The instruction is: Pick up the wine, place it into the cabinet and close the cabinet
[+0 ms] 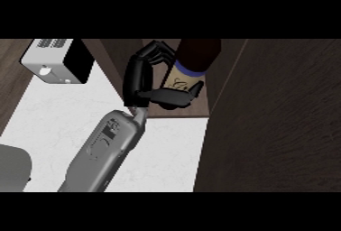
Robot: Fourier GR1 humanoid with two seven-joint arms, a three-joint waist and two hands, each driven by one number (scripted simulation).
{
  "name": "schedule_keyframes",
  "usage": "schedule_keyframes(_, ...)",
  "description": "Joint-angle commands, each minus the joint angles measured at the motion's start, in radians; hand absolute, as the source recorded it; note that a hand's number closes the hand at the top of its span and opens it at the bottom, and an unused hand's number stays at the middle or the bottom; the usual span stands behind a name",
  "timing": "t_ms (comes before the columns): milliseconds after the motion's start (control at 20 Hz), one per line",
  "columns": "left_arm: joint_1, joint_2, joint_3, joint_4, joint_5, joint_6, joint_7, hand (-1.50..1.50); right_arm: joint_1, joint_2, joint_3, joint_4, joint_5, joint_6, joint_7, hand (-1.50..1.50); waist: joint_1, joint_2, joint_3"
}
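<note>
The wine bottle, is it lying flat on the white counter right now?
No, the wine bottle stands inside the open cabinet with the left hand curled around it.

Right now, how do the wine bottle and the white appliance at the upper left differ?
The wine bottle is dark with a cream label; the white appliance is boxy with a black side. The bottle sits inside the cabinet, held by a hand; the appliance stands untouched on the counter.

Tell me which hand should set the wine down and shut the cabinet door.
Left. The left hand is inside the cabinet, curled round the wine bottle, and the open door stands just to its right. The right hand does not show.
</note>
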Motion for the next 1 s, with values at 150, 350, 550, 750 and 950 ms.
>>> schedule_keyframes(150,-0.073,-0.008,-0.042,0.154,0.013,0.061,-0.073,1.50,0.039,0.034,0.038,-0.063,-0.033,0.004,-0.010,-1.50,-0.001,0.002,0.000)
schedule_keyframes(350,-0.049,-0.008,-0.024,0.247,0.041,0.016,-0.197,1.50,0.053,0.002,-0.026,-0.121,-0.090,0.018,0.054,-1.50,-0.008,0.001,-0.001)
schedule_keyframes(550,-0.058,-0.008,-0.005,0.309,0.070,0.006,-0.242,1.50,0.019,0.009,-0.037,-0.098,-0.102,0.015,0.047,-1.50,-0.007,0.002,-0.001)
schedule_keyframes(750,-0.115,-0.008,0.017,0.427,0.129,-0.013,-0.279,1.50,0.020,0.017,-0.016,-0.058,-0.071,0.020,0.024,-1.50,-0.009,0.004,-0.001)
schedule_keyframes(950,-0.082,-0.008,-0.061,0.462,0.192,0.038,-0.350,1.50,0.015,0.020,-0.033,-0.082,-0.103,0.028,0.027,-1.50,-0.016,0.004,-0.001)
